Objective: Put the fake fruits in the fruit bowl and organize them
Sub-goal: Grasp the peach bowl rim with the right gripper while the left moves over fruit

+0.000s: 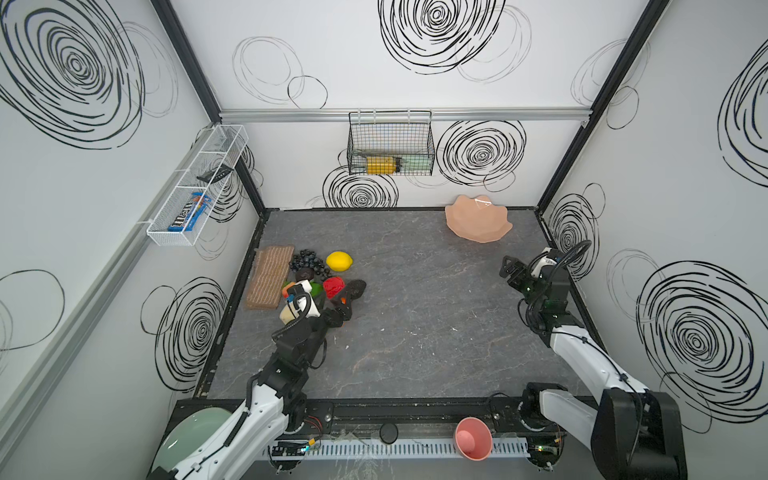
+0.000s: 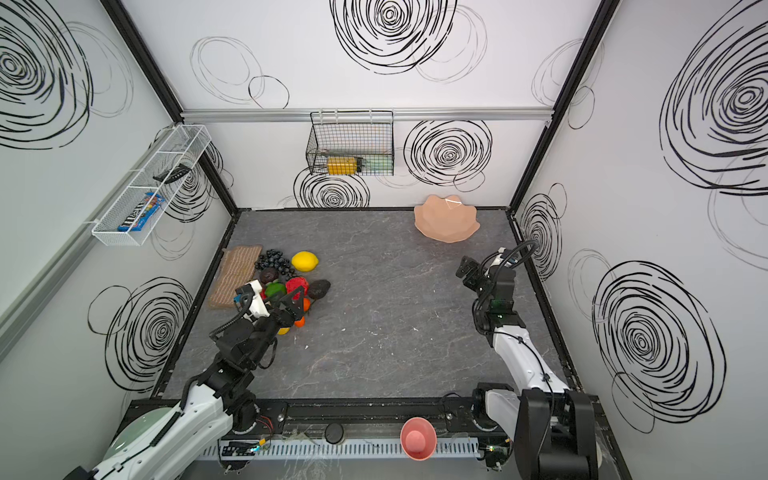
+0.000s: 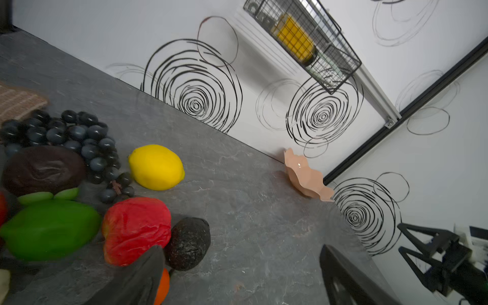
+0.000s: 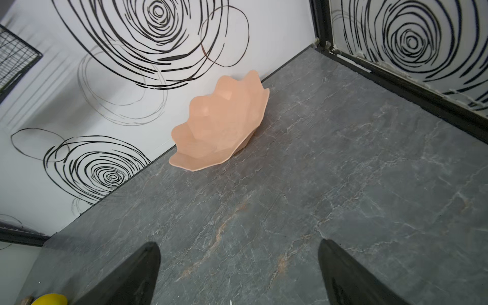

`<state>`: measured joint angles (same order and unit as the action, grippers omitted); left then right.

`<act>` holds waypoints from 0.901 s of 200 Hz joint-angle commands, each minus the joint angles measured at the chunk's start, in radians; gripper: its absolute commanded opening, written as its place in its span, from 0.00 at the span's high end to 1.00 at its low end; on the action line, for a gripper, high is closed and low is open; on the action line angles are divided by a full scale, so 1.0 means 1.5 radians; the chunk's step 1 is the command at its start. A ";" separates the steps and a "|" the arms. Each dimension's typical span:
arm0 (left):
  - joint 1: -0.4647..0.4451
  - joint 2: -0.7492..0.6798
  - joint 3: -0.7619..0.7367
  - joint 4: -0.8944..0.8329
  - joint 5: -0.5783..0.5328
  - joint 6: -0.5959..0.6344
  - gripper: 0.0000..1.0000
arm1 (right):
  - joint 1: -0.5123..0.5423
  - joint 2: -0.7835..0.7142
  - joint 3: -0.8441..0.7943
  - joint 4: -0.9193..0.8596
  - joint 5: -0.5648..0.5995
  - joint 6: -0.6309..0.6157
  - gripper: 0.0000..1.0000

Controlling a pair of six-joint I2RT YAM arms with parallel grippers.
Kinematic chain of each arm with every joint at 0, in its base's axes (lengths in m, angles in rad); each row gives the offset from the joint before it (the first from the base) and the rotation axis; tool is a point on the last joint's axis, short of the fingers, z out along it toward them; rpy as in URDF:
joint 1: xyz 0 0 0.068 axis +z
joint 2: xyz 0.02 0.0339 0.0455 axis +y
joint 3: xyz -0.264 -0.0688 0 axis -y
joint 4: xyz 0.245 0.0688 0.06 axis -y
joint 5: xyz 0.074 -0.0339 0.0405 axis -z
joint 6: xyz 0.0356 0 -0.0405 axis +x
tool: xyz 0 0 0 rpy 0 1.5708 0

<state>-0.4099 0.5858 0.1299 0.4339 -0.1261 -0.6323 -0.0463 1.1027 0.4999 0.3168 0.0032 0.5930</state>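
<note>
Left end effector [image 3: 241, 248] stood wide by piled fruits [image 3: 137, 229], mat [image 1: 268, 276] beside them, right end effector [image 4: 237, 243] wide, bowl [image 1: 478, 224] upright near wall [image 1: 291, 166]

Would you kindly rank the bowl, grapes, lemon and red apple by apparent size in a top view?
Largest to smallest: bowl, then grapes; lemon and red apple look about alike, so I would not rank them.

Glossy fruit bowl [image 3: 303, 175], smooth shiny lemon [image 3: 157, 167], rough pebbly avocado [image 3: 188, 243] — coarse woven mat [image 1: 269, 276], matt stone-look tabletop [image 1: 415, 332]
</note>
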 commanded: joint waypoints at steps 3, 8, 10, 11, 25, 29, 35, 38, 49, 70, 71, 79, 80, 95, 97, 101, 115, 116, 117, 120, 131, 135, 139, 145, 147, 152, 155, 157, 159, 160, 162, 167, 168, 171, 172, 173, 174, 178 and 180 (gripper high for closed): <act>-0.019 0.024 0.020 0.076 0.054 0.033 0.04 | -0.030 0.077 0.070 -0.017 -0.014 0.062 0.02; -0.022 0.025 0.020 0.076 0.051 0.036 0.04 | -0.037 0.102 0.085 -0.016 -0.024 0.074 0.01; -0.024 0.026 0.020 0.076 0.051 0.037 0.04 | -0.039 0.113 0.092 -0.016 -0.028 0.077 0.01; -0.024 0.026 0.020 0.076 0.050 0.038 0.04 | -0.039 0.118 0.095 -0.016 -0.030 0.080 0.01; -0.025 0.027 0.019 0.075 0.043 0.042 0.04 | -0.049 0.200 0.158 -0.030 -0.059 0.081 0.02; -0.026 0.028 0.019 0.073 0.040 0.043 0.04 | -0.052 0.224 0.179 -0.040 -0.065 0.080 0.03; -0.028 0.029 0.020 0.071 0.034 0.045 0.04 | -0.057 0.260 0.214 -0.063 -0.076 0.092 0.03; -0.028 0.030 0.020 0.069 0.032 0.046 0.04 | -0.060 0.278 0.232 -0.076 -0.085 0.098 0.03; -0.032 0.031 0.022 0.065 0.024 0.050 0.04 | -0.078 0.344 0.301 -0.119 -0.138 0.110 0.05; -0.037 0.036 0.022 0.064 0.014 0.054 0.04 | -0.092 0.453 0.398 -0.149 -0.180 0.130 0.08; -0.037 0.036 0.022 0.064 0.014 0.054 0.04 | -0.092 0.457 0.401 -0.149 -0.181 0.131 0.08; -0.039 0.038 0.023 0.064 0.011 0.057 0.04 | -0.093 0.486 0.425 -0.146 -0.190 0.137 0.09; -0.039 0.039 0.024 0.065 0.011 0.057 0.04 | -0.094 0.490 0.428 -0.146 -0.190 0.138 0.09; -0.040 0.043 0.022 0.065 0.006 0.059 0.04 | -0.094 0.538 0.474 -0.153 -0.199 0.145 0.11; -0.040 0.044 0.022 0.065 0.005 0.059 0.04 | -0.093 0.544 0.479 -0.154 -0.199 0.146 0.11; -0.040 0.045 0.022 0.065 0.003 0.059 0.04 | -0.093 0.555 0.489 -0.156 -0.201 0.147 0.12; -0.040 0.049 0.023 0.066 0.000 0.060 0.04 | -0.092 0.588 0.517 -0.154 -0.215 0.154 0.14; -0.040 0.049 0.022 0.067 0.000 0.060 0.04 | -0.092 0.590 0.518 -0.154 -0.216 0.155 0.14; -0.040 0.049 0.023 0.067 0.000 0.060 0.04 | -0.092 0.593 0.520 -0.154 -0.217 0.155 0.15; -0.040 0.050 0.023 0.067 0.000 0.060 0.04 | -0.092 0.599 0.524 -0.153 -0.220 0.157 0.15; -0.040 0.052 0.024 0.067 -0.002 0.062 0.04 | -0.090 0.619 0.540 -0.152 -0.227 0.160 0.17; -0.040 0.054 0.024 0.067 -0.003 0.062 0.04 | -0.088 0.626 0.546 -0.151 -0.230 0.159 0.17; -0.041 0.055 0.024 0.067 -0.004 0.062 0.04 | -0.086 0.633 0.553 -0.152 -0.232 0.158 0.18; -0.040 0.058 0.022 0.069 -0.006 0.062 0.04 | -0.083 0.643 0.564 -0.154 -0.237 0.154 0.18; -0.040 0.059 0.022 0.069 -0.007 0.062 0.04 | -0.082 0.647 0.569 -0.156 -0.239 0.151 0.18; -0.040 0.061 0.023 0.069 -0.010 0.061 0.04 | -0.080 0.657 0.583 -0.167 -0.242 0.146 0.20; -0.040 0.062 0.023 0.069 -0.011 0.061 0.04 | -0.079 0.664 0.593 -0.176 -0.242 0.143 0.20; -0.040 0.063 0.024 0.068 -0.011 0.061 0.04 | -0.077 0.667 0.597 -0.183 -0.242 0.142 0.21; -0.040 0.064 0.024 0.067 -0.012 0.060 0.04 | -0.077 0.670 0.602 -0.186 -0.242 0.141 0.21; -0.040 0.064 0.024 0.068 -0.012 0.060 0.04 | -0.076 0.672 0.603 -0.189 -0.242 0.141 0.22; -0.040 0.065 0.024 0.067 -0.012 0.060 0.04 | -0.075 0.674 0.606 -0.192 -0.241 0.140 0.22; -0.040 0.066 0.026 0.067 -0.012 0.062 0.04 | -0.073 0.679 0.609 -0.195 -0.240 0.139 0.23; -0.040 0.065 0.025 0.068 -0.011 0.062 0.04 | -0.073 0.679 0.610 -0.194 -0.240 0.139 0.24; -0.040 0.065 0.025 0.069 -0.011 0.063 0.04 | -0.072 0.680 0.610 -0.194 -0.239 0.139 0.24; -0.040 0.065 0.025 0.069 -0.011 0.063 0.04 | -0.072 0.681 0.610 -0.194 -0.238 0.139 0.24; -0.040 0.066 0.025 0.069 -0.011 0.063 0.04 | -0.072 0.681 0.609 -0.194 -0.237 0.138 0.25; -0.040 0.066 0.025 0.069 -0.011 0.063 0.04 | -0.071 0.681 0.609 -0.193 -0.237 0.138 0.25; -0.040 0.066 0.025 0.069 -0.012 0.064 0.04 | -0.070 0.683 0.609 -0.194 -0.235 0.138 0.26; -0.040 0.065 0.026 0.069 -0.012 0.064 0.04 | -0.069 0.682 0.610 -0.194 -0.234 0.138 0.27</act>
<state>-0.4648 0.6815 0.1368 0.4747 -0.1234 -0.5526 -0.1684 2.1151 1.3785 0.0753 -0.3328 0.8062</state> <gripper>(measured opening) 0.960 0.758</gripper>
